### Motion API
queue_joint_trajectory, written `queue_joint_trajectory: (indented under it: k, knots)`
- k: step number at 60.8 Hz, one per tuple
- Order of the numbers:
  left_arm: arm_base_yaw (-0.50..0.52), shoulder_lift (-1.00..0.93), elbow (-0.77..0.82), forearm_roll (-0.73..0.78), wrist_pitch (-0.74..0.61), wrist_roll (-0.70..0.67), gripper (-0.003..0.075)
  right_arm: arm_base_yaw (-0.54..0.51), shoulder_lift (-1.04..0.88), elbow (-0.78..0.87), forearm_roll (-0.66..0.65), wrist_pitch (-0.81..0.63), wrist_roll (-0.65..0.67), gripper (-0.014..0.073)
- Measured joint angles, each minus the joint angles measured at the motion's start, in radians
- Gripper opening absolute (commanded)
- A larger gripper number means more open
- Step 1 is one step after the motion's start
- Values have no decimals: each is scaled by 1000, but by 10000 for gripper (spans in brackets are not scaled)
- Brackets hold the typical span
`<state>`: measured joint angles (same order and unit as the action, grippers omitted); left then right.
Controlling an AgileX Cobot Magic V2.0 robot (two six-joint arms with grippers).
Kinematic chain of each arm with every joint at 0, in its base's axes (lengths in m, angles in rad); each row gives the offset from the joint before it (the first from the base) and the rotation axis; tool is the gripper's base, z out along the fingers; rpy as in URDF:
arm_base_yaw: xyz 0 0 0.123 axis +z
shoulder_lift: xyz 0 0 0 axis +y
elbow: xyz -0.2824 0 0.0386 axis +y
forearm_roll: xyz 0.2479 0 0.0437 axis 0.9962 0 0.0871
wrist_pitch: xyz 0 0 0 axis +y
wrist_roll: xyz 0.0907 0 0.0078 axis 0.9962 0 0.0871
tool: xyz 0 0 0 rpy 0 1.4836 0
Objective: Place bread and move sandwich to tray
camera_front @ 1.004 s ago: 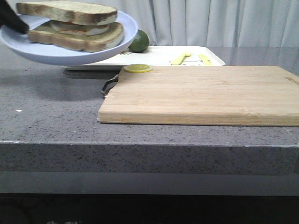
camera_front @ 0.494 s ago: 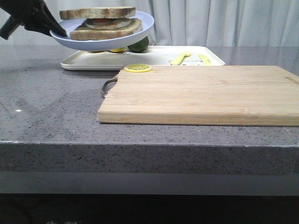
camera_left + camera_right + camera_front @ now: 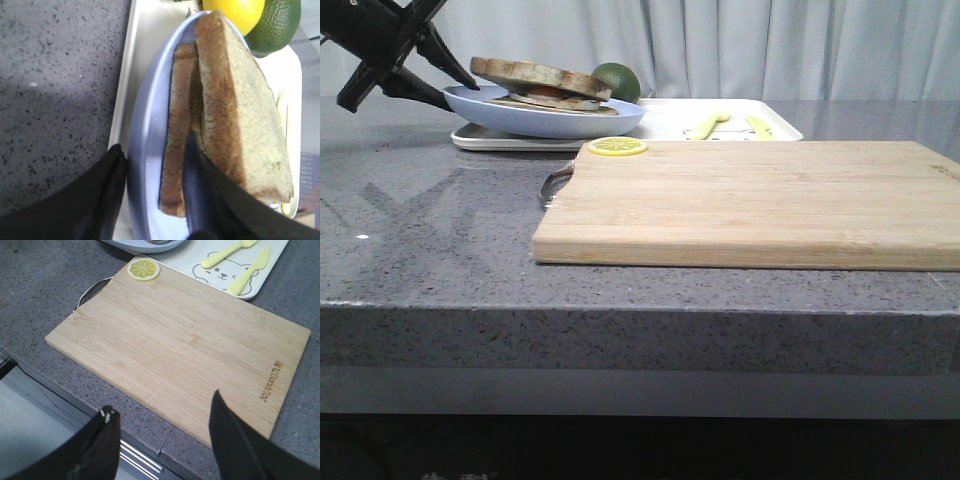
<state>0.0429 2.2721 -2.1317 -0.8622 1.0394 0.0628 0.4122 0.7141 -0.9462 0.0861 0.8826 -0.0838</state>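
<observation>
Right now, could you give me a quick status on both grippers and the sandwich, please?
Left gripper shut on plate rim. Right gripper open, empty, over cutting board. Sandwich on plate, over tray. Lime and lemon just behind.

low front view and high right wrist view share the cutting board (image 3: 750, 203).

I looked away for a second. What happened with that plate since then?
The left tool, gripping the plate with the sandwich, carried it away from the camera and down over the tray. The board and lemon slice stayed put.
</observation>
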Motion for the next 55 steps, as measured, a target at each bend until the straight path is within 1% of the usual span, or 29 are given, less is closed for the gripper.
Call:
queue_joint_trajectory:
  k: [10, 21, 32, 36, 42, 55]
  knots:
    - [-2, -38, 0, 33, 21, 15, 307, 0, 0, 0, 0, 0, 0, 422]
    - [0, -173, 0, 190, 28, 25, 307, 0, 0, 0, 0, 0, 0, 422]
    - [-2, -365, 25, 335, 39, 25, 306, 0, 0, 0, 0, 0, 0, 422]
    - [-11, -444, 67, 394, 29, 25, 306, 0, 0, 0, 0, 0, 0, 422]
    - [-56, -587, 174, 491, -6, 39, 307, 0, 0, 0, 0, 0, 0, 422]
    - [-210, -903, 497, 651, -144, 59, 307, 0, 0, 0, 0, 0, 0, 422]
